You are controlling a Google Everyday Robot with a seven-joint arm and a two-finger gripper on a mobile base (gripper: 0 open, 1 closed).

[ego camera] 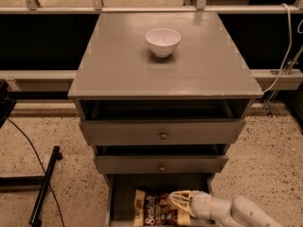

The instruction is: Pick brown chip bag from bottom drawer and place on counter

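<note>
Clearly, in the camera view, we are at the grasp: the gripper [181, 200] sits inside the bottom drawer [124, 193], claw pinched narrow on the brown chip bag [154, 211] lying on that drawer's floor. Next we judge a lift clear of the drawer, then onto the counter [142, 74] above it.

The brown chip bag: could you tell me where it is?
The brown chip bag lies at the bottom centre of the camera view, inside the open bottom drawer, with the gripper at its right edge.
</note>
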